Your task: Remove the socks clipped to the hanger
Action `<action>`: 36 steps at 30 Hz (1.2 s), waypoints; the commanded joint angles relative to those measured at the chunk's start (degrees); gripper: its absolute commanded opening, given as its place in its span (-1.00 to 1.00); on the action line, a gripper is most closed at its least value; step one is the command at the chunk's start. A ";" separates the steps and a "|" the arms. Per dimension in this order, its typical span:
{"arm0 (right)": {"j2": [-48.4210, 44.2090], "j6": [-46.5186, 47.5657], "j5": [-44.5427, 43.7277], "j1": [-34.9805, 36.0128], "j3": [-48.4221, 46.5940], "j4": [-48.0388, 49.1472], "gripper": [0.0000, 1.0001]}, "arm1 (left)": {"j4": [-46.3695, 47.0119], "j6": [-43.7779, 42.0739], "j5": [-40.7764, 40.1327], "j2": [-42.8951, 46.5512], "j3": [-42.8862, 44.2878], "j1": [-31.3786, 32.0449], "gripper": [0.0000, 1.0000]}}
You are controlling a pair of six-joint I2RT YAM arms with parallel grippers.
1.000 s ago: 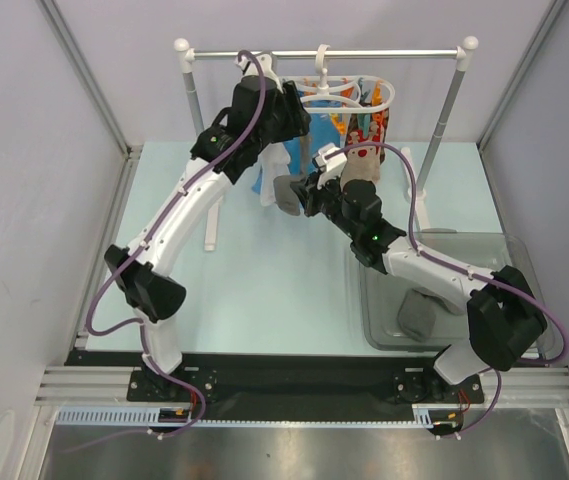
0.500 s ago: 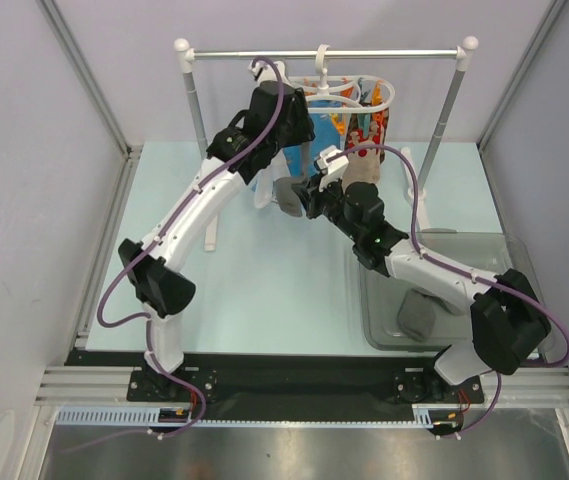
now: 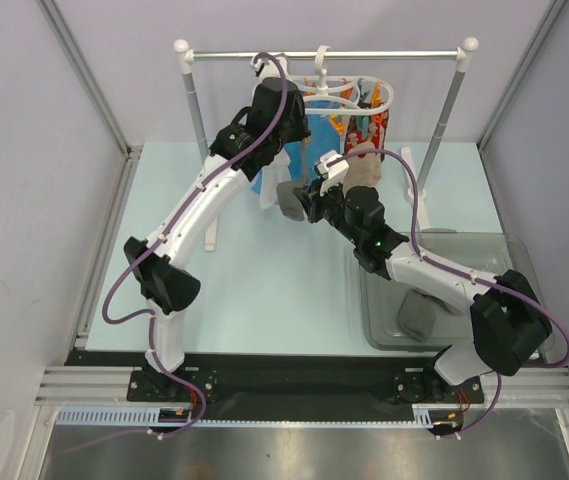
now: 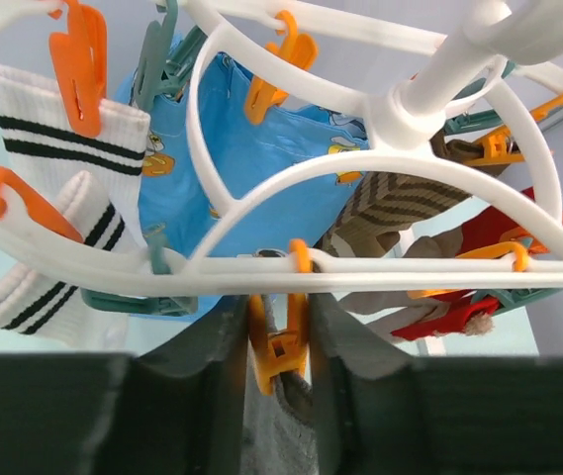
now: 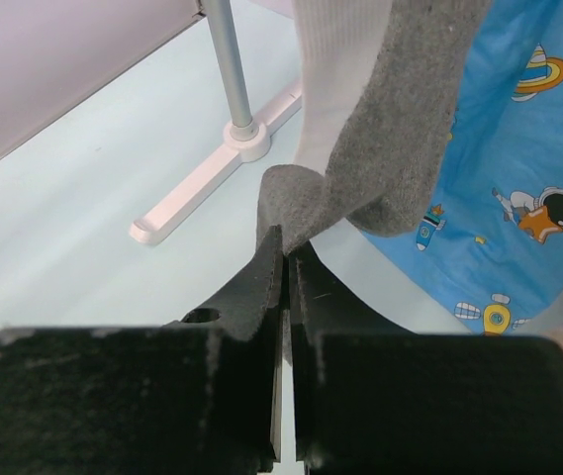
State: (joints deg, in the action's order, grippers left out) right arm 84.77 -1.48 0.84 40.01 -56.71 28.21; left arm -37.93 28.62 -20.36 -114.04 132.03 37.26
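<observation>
The white hanger (image 3: 349, 95) hangs by its hook from the rail; its ring and orange clips fill the left wrist view (image 4: 439, 79). My left gripper (image 4: 279, 346) is closed on both sides of an orange clip (image 4: 279, 356) that holds the grey sock (image 4: 276, 435). My right gripper (image 5: 286, 247) is shut on the lower edge of that grey sock (image 5: 400, 119), below the hanger in the top view (image 3: 286, 195). Still clipped are a white sock with black stripes (image 4: 53, 148), a brown-and-cream striped sock (image 4: 400, 203) and a beige sock with red marks (image 4: 439, 317).
A blue cartoon-print cloth (image 4: 232, 148) hangs among the socks and also shows in the right wrist view (image 5: 518, 148). The silver rail (image 3: 384, 54) stands on white-capped posts with a white foot (image 5: 212, 178). A grey tray (image 3: 464, 250) at the right holds a grey sock (image 3: 419, 315).
My left arm has shifted only slightly, keeping its gripper in under the hanger ring. My right gripper has kept its hold on the grey sock, almost still.
</observation>
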 commanded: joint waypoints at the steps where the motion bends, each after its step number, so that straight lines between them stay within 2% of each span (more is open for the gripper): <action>1: -1.89 0.42 -0.23 0.33 -0.07 3.43 -1.00 | 0.23 -1.64 -0.74 0.31 2.80 0.45 -0.48; 2: -1.80 0.33 -0.31 0.33 -0.07 3.43 -1.00 | 0.31 -1.73 -0.73 0.22 2.80 0.45 -0.65; 4: -1.63 0.25 -0.31 0.33 -0.07 3.44 -1.00 | 0.32 -1.73 -0.39 0.22 2.88 0.36 -0.81; 5: -1.71 0.24 -0.31 0.33 -0.07 3.43 -1.00 | 0.32 -1.73 -0.30 0.13 2.89 0.36 -0.96; 10: -1.98 -0.46 -0.84 0.16 0.02 3.17 -1.00 | 0.67 -2.17 0.58 -0.04 2.89 0.36 -0.97; 12: -2.50 -1.25 -0.75 -0.11 0.19 2.38 -1.00 | 0.93 -2.25 1.28 -0.04 2.89 0.36 -0.84; 13: -2.85 -1.68 -0.75 -0.19 0.28 1.77 -1.00 | 1.02 -2.25 1.64 -0.13 2.89 0.45 -0.62; 16: -5.57 -4.05 -3.99 -0.46 0.98 -2.79 -1.00 | 0.93 -2.43 2.69 0.04 2.80 0.45 -0.28; 19: -9.44 -7.48 -6.99 -1.07 0.99 -11.83 -1.00 | 0.93 -2.96 4.19 1.18 1.75 0.36 -0.07; 22: -14.36 -11.70 -8.31 -1.95 1.60 -25.78 -1.00 | 1.28 -3.13 5.15 3.90 -2.28 0.36 0.01; 25: -19.98 -16.00 -11.81 -2.57 2.83 -35.55 -1.00 | 2.33 -3.83 7.61 7.93 -5.98 0.36 0.14; 28: -25.33 -23.45 -15.87 -6.86 0.56 -55.37 -1.00 | 4.44 -4.36 9.63 11.72 -13.43 0.36 0.29; 31: -29.21 -28.22 -10.80 -17.57 -0.16 -67.88 -1.00 | 6.81 -5.41 10.60 17.26 -19.50 0.36 0.42; 32: -30.10 -28.49 -8.51 -24.12 0.10 -70.11 -1.00 | 8.21 -5.77 10.69 19.53 -20.92 0.36 0.43; 33: -31.06 -28.67 -5.36 -26.62 0.45 -72.13 -1.00 | 8.92 -6.12 11.04 20.86 -22.33 0.36 0.46; 36: -35.80 -28.76 -6.10 -32.34 3.44 -76.63 -1.00 | 11.03 -7.17 13.15 24.91 -26.90 0.19 0.49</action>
State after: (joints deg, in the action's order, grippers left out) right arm 53.12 -27.09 -7.86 11.40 -54.22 -36.56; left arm -32.82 23.86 -10.09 -95.42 107.31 37.36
